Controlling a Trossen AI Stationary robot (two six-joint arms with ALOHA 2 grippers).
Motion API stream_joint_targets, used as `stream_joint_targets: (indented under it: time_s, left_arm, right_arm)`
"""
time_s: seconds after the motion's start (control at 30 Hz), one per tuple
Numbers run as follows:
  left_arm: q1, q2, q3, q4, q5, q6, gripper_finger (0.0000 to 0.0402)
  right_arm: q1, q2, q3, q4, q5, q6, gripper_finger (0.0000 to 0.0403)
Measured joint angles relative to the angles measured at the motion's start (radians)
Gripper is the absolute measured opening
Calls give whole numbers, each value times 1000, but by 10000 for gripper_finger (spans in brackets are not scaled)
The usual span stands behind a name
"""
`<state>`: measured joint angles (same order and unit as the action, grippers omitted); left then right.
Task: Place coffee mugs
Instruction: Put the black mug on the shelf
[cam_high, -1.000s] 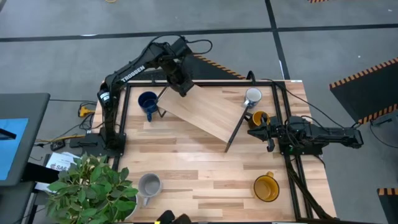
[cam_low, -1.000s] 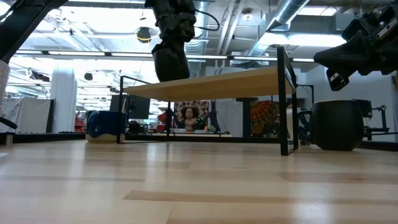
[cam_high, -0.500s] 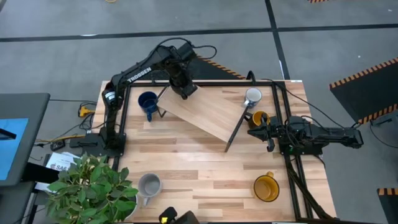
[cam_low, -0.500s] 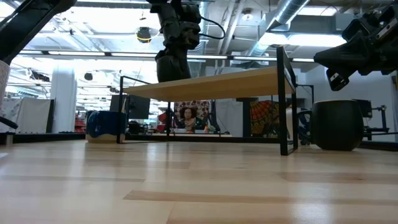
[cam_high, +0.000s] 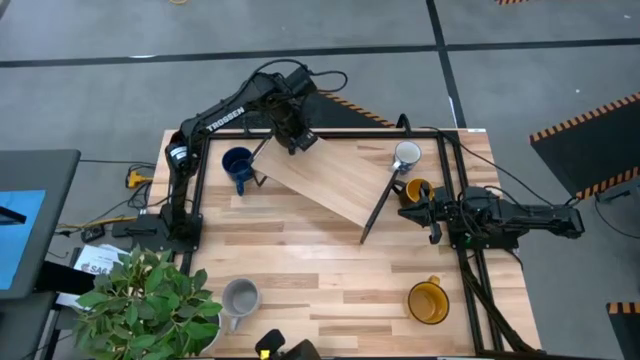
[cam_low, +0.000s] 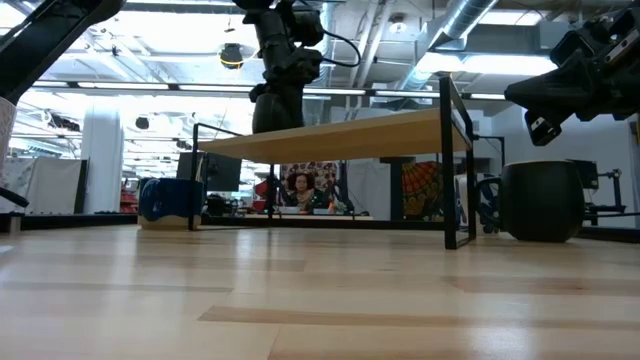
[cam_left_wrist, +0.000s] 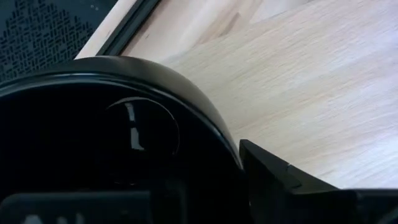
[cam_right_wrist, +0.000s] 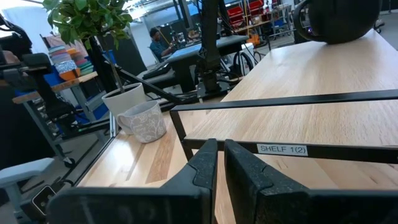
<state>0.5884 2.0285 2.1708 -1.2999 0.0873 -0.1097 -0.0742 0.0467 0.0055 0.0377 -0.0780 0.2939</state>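
**Black mug released at the far left corner of the shelf**

The left gripper is positioned over the far left corner of the raised wooden shelf, which is carried on a black metal frame. In the left wrist view the black mug is seen beside this gripper's opening fingers, its rim filling most of the picture, with the shelf board directly beyond it. In the low view the black mug is shown at the level of the shelf top; it is resting on the board.

The right gripper is parked at the right side of the table, just beside the right end of the shelf. Its fingers are slightly open and nothing is held between them.

The remaining mugs are located as follows:

- The dark blue mug is standing on the table at the far left, beside the shelf's left leg.
- The white mug is standing at the far right, inside the frame.
- One yellow-orange mug is standing just near of the white mug, close to the right gripper.
- The second yellow-orange mug is standing at the near right of the table.
- The light grey mug is standing at the near left, just beside a potted plant.
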Motion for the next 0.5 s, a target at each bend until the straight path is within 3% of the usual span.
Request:
stream_joint_targets:
  time_s: [0.5]
  left_arm:
    - [-1,0,94,-5,47,-7,140]
  right_arm:
    - [0,0,0,0,0,1,56]
